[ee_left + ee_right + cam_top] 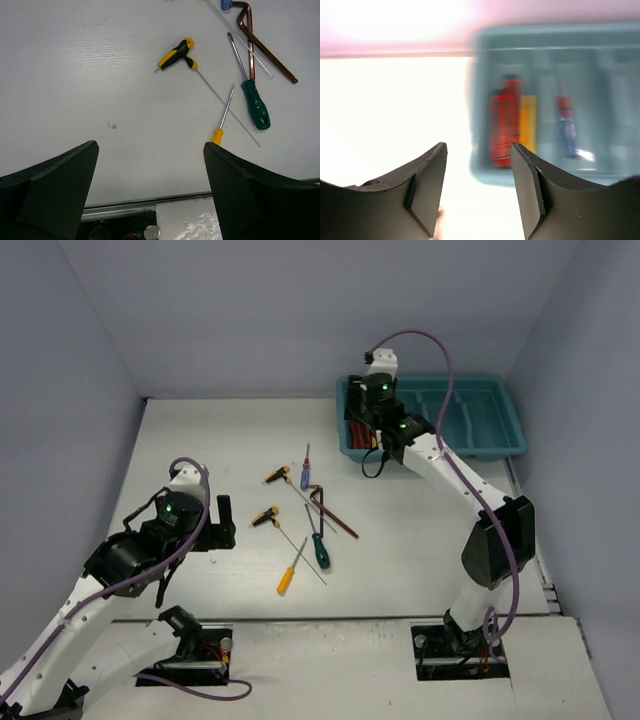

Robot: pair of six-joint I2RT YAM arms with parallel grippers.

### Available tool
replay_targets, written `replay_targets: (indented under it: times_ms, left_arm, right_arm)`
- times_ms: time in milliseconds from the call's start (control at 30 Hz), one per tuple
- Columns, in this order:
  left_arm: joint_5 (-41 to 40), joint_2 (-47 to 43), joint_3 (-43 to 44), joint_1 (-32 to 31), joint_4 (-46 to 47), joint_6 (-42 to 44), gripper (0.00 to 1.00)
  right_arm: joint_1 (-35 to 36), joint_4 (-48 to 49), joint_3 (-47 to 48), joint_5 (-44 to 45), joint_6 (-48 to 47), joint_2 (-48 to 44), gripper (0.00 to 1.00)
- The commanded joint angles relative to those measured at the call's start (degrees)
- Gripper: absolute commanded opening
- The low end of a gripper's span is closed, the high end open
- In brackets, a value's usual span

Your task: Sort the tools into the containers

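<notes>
Several tools lie mid-table: two yellow-black T-handles (277,476) (265,516), a blue screwdriver (305,475), a dark hex key (325,502), a green screwdriver (320,550) and a yellow screwdriver (287,578). My left gripper (226,512) is open and empty, left of them. Its wrist view shows a T-handle (177,53), the green screwdriver (256,105) and the yellow screwdriver (217,136) ahead of the gripper (150,165). My right gripper (362,404) is open and empty at the near-left corner of the teal tray (505,425). Blurred red-handled pliers (503,122), a yellow tool (528,122) and a blue-and-red screwdriver (567,130) lie in its left compartments.
The tray stands at the far right against the back wall. Grey walls close in the table on the left, back and right. A metal rail (120,210) runs along the table's near edge by the left arm's base.
</notes>
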Motion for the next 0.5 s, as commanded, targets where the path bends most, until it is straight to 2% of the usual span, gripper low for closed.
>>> replay_targets:
  times_ms: [0,200,467]
  left_arm:
    - [-0.91,0.88,2.32,0.41,1.01,0.94,0.84]
    - [0.38,-0.25,2.06,0.41,0.91,1.81,0.84]
    - [3.03,-1.98,-0.03,0.41,0.82,0.47,0.84]
  right_arm:
    - [8.39,1.88,-2.24,6.28,9.72,-0.16,0.48]
    - [16.04,1.78,-0.03,10.69,15.48,8.51,0.47]
    - [17.81,1.87,5.18,11.19,17.92,20.59,0.47]
